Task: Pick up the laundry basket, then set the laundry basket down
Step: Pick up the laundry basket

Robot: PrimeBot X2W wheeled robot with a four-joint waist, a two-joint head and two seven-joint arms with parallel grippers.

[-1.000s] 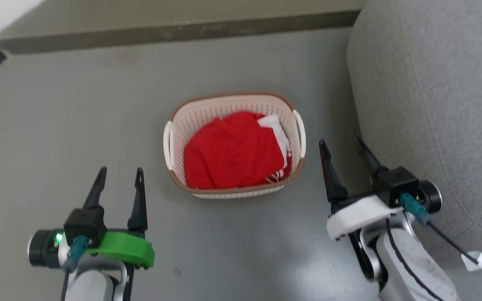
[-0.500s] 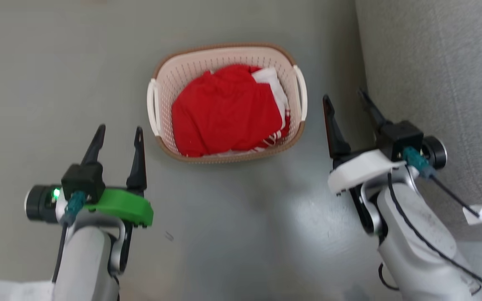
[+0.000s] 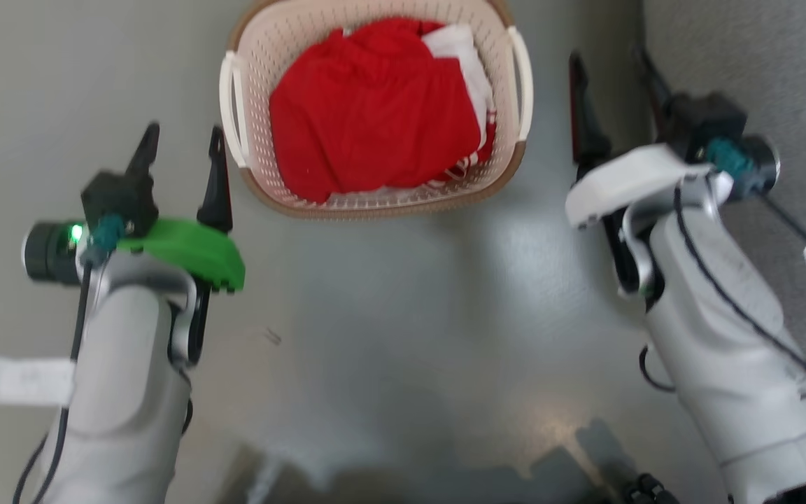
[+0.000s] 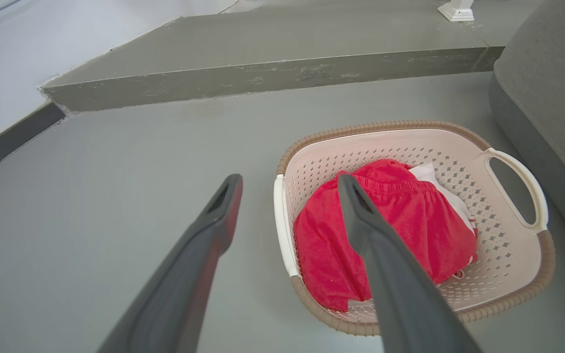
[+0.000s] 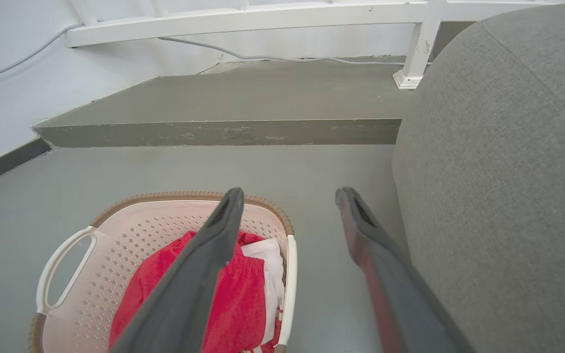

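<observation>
- Currently the task is at its first stage: the floor (image 3: 403, 315) carries the full weight of the laundry basket (image 3: 382, 203). Nothing is lifted, so both the pick-up and the set-down are left to do.
- A grey upholstered sofa (image 3: 760, 56) stands at the right, close beside the basket. A raised step (image 4: 263, 83) crosses the far side.
- The laundry basket sits upright between the two arms, far of both wrists. It is cream-white perforated plastic with rounded corners and a brown woven-look rim.
- A crumpled red garment (image 3: 375, 112) covers most of the interior. A white garment (image 3: 459, 49) lies at its far right.
- The left gripper (image 3: 185, 133) is fully open and holds nothing. Its inner finger is just beside the basket's left side, and no contact is visible.
- The right gripper (image 3: 607, 56) is open to a similar width and empty. It stands in the gap between the basket and the sofa.
- The left handle (image 3: 229, 105) and the right handle (image 3: 523, 77) are white loops, both free. Judged from this layout, each gripper needs to close on its nearer handle before the lift.
</observation>
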